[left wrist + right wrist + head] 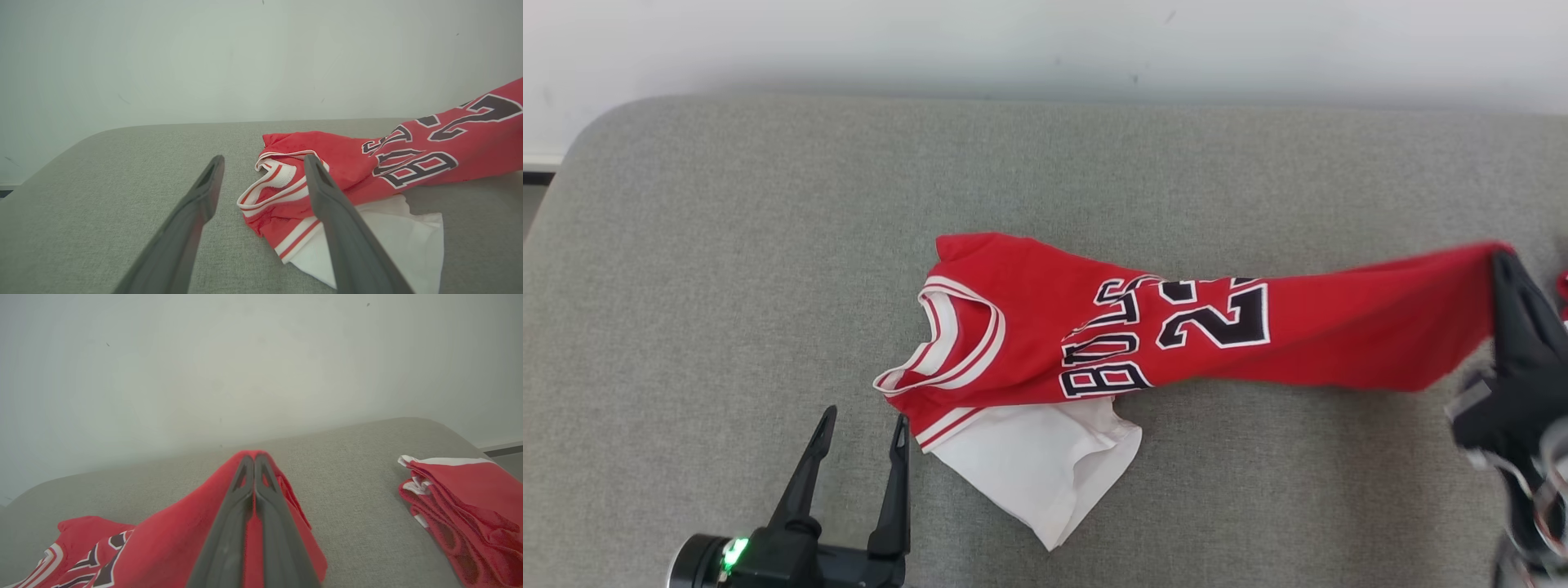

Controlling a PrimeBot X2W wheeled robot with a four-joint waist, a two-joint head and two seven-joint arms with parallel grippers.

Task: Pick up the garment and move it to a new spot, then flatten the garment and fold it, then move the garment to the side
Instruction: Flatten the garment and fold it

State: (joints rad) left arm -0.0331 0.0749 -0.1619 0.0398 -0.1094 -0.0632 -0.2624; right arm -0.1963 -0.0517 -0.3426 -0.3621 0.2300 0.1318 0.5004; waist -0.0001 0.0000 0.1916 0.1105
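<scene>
Lying left-to-right, garment [1029, 327] points neck leftward; right claw [254, 458] clamped on it; left claw [865, 418] apart

There is one red jersey [1045, 327], one grey cushion [727, 245] and one white wall [1013, 41]. There are two grippers, the left gripper [864, 418] and the right gripper [254, 458], each with two dark fingers. There is one pile of folded red clothes [457, 498]; how many pieces are in it cannot be told.
</scene>
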